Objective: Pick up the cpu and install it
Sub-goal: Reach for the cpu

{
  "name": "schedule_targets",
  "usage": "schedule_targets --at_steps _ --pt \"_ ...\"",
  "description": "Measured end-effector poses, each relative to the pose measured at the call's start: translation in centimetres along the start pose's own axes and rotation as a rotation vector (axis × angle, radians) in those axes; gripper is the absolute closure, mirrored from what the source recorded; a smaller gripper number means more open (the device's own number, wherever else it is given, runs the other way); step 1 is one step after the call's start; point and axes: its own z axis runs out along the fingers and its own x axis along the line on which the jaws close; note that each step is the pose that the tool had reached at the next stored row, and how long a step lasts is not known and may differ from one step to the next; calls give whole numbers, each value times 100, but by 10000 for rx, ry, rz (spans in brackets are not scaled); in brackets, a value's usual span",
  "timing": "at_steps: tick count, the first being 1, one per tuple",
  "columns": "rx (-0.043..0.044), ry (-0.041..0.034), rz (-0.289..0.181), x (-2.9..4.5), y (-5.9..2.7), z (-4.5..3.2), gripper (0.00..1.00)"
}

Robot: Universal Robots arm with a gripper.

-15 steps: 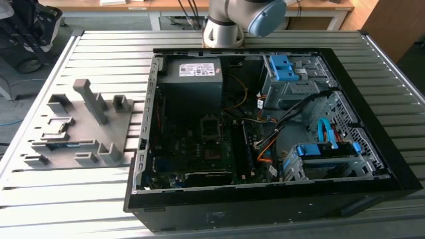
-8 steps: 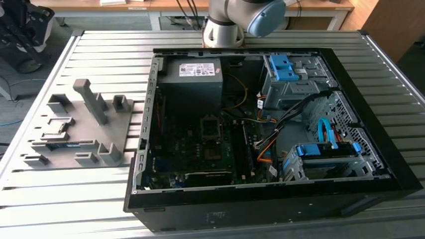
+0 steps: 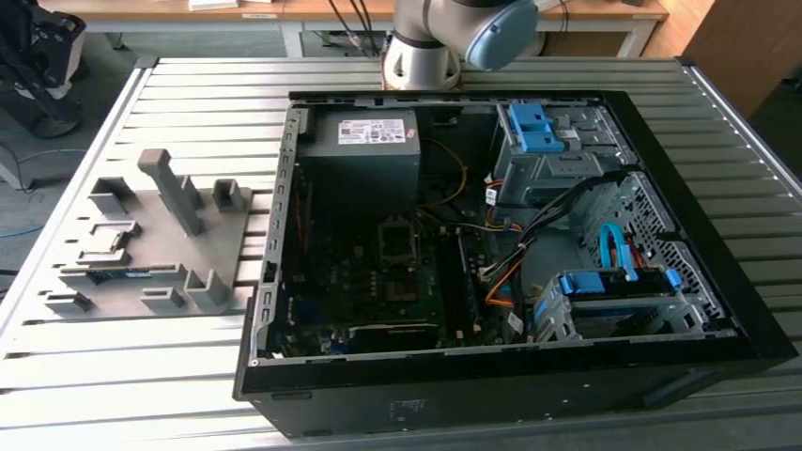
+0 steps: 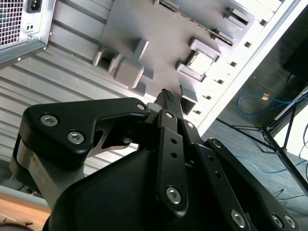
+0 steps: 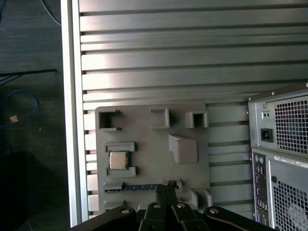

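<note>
cpu (image 5: 117,160) in tray (image 5: 154,122), gripper (image 5: 166,187) closed, case (image 3: 501,383) open

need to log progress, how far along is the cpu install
Nothing is done yet: the cpu lies in its slot on the grey tray, outside the computer case. The gripper hangs above the tray, shut and empty, not touching the cpu. Picking it up and installing it are both left.

Bright, sharp, glare on table slats (image 5: 192,62)
</note>
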Motion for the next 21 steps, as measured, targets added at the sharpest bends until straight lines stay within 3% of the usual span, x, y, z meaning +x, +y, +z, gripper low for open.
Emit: schedule_targets --at_steps 6,12,21 --pt "-2 -2 0 99 -8 12 90" --pt "0 0 -1 106 -13 108 90" --pt "0 0 0 112 -16 179 90"
